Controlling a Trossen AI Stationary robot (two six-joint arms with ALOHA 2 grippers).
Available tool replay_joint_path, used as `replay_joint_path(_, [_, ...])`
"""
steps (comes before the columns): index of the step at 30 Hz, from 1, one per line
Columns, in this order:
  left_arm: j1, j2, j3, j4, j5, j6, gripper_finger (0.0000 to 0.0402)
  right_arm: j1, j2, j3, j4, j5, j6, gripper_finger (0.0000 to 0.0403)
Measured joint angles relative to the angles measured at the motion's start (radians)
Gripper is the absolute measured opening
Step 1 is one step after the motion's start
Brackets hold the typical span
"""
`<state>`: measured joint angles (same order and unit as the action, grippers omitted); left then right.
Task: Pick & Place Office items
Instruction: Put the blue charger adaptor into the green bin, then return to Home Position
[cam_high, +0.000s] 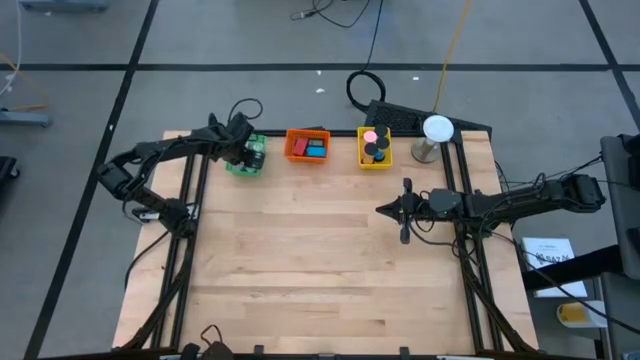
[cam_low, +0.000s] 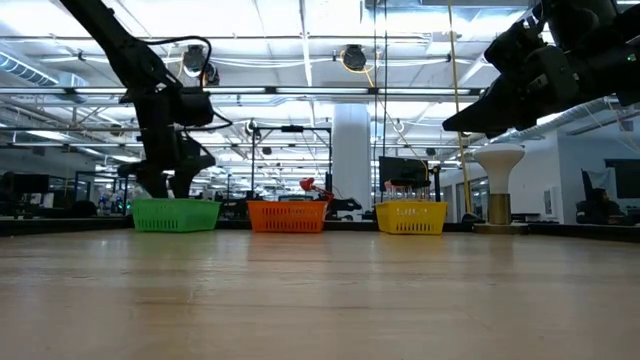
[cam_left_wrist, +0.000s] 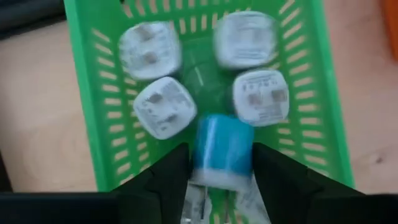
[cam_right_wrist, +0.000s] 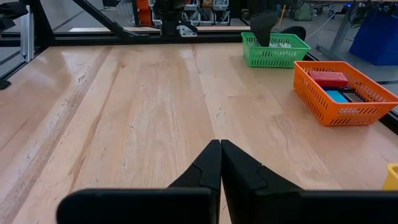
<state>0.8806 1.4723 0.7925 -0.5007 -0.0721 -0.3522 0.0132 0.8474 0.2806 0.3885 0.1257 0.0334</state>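
Observation:
My left gripper (cam_left_wrist: 221, 154) points down into the green tray (cam_left_wrist: 93, 124) at the table's far left (cam_high: 243, 158). It is part open. A blue-and-white cylinder (cam_left_wrist: 222, 146) is held between its fingers, over the tray's floor. Several white blocks (cam_left_wrist: 165, 106) lie on the tray's floor just beyond the cylinder. My right gripper (cam_right_wrist: 220, 149) is shut and holds nothing. It waits level above the table's right half (cam_high: 382, 210).
An orange tray (cam_high: 308, 146) with red and blue pieces and a yellow tray (cam_high: 374, 148) with pink and black pieces stand in the far row beside the green one. A white ball on a stand (cam_high: 437, 130) is at the far right. Bare wood fills the middle and near side.

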Motion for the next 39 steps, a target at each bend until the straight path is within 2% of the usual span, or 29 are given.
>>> replay_joint_path(10, [0.000,0.000,0.000,-0.028,-0.004,0.013,0.0184,0.000,0.000,0.000,0.004,0.000,0.000,0.0001])
replay_joint_path(18, [0.000,-0.016,0.035,-0.050,-0.020,0.055,0.0124,0.000,0.000,0.000,0.004,0.000,0.000,0.0001])
replay_joint_path(27, [-0.086,-0.186,0.026,-0.001,-0.084,0.096,0.0063,0.000,0.000,0.000,0.003,0.002,-0.003,0.0001])
replay_joint_path(30, [-0.162,-0.269,-0.069,0.150,-0.091,0.104,0.0040,0.000,0.000,0.000,0.003,0.003,-0.028,0.0001])
replay_joint_path(34, [-0.282,-0.366,-0.272,0.528,-0.060,0.132,0.0006,0.000,0.000,0.000,0.003,0.003,-0.076,0.0001])
replay_joint_path(39, [-0.409,-0.417,-0.490,0.979,0.068,0.251,0.0017,0.000,-0.001,0.000,0.027,0.002,-0.170,0.0001])
